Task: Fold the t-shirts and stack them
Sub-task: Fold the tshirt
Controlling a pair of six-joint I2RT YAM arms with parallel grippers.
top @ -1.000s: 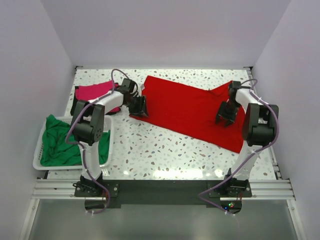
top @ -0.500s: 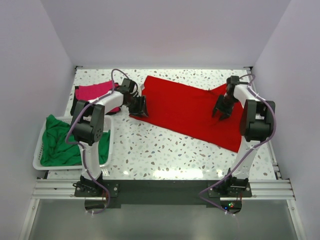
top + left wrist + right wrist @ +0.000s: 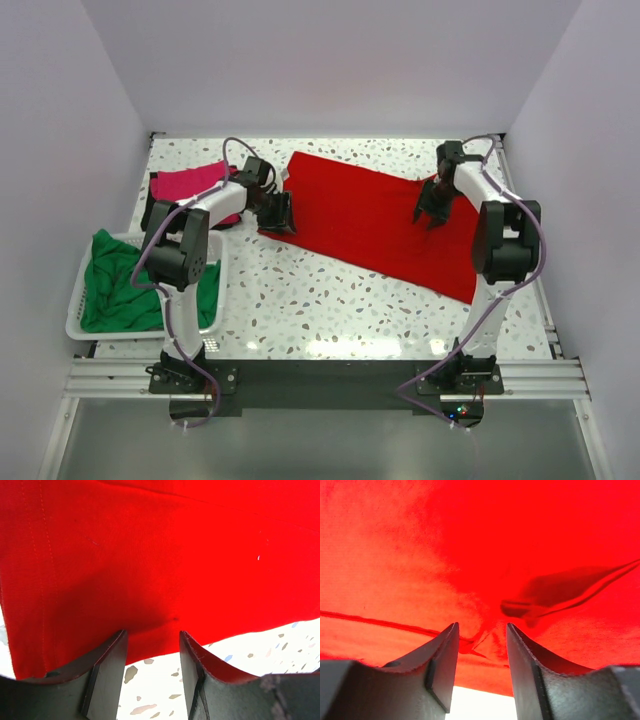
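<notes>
L claw (image 3: 152, 633) & R claw (image 3: 482, 625) agape at red tee (image 3: 365, 222).

Pose: left hand (image 3: 278, 212) low, fingers parted; right hand (image 3: 431, 214) likewise.

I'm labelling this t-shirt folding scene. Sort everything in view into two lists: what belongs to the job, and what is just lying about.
Belongs to the job:
red t-shirt, spread flat
pink t-shirt, far left
green t-shirt, crumpled

Just lying about:
white basket, holding the green one
speckled table, under it all
</notes>
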